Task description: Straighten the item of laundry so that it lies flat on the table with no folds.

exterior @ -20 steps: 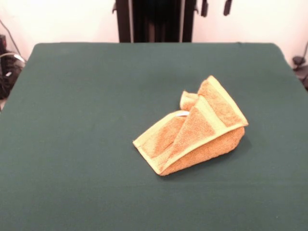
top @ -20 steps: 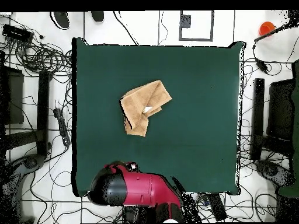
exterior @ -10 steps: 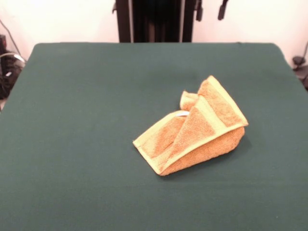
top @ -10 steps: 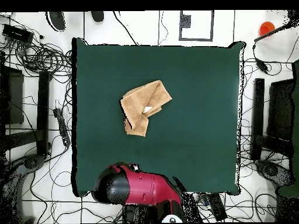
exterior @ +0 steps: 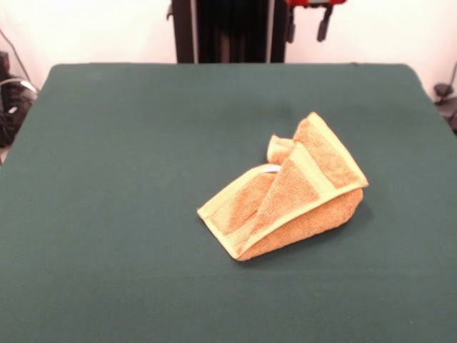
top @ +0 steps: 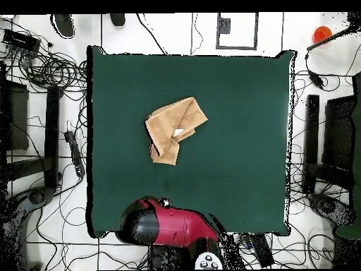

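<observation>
The orange-tan towel lies crumpled on the dark green table, right of centre, folded over itself with its pale yellow border bands crossing and a small white tag showing at the fold. In the overhead view the towel sits left of the table's middle. My gripper hangs at the top edge of the front view, over the table's far side, well away from the towel. Its two dark fingers stand apart, and it is open and empty. In the overhead view the red arm covers the gripper.
The black pedestal stands behind the table's far edge. Cables and dark equipment lie on the floor around the table. An orange object sits on the floor at the top right.
The gripper has come lower into the front view and shifted a little left. The arm has shifted in the overhead view. The towel has not moved.
</observation>
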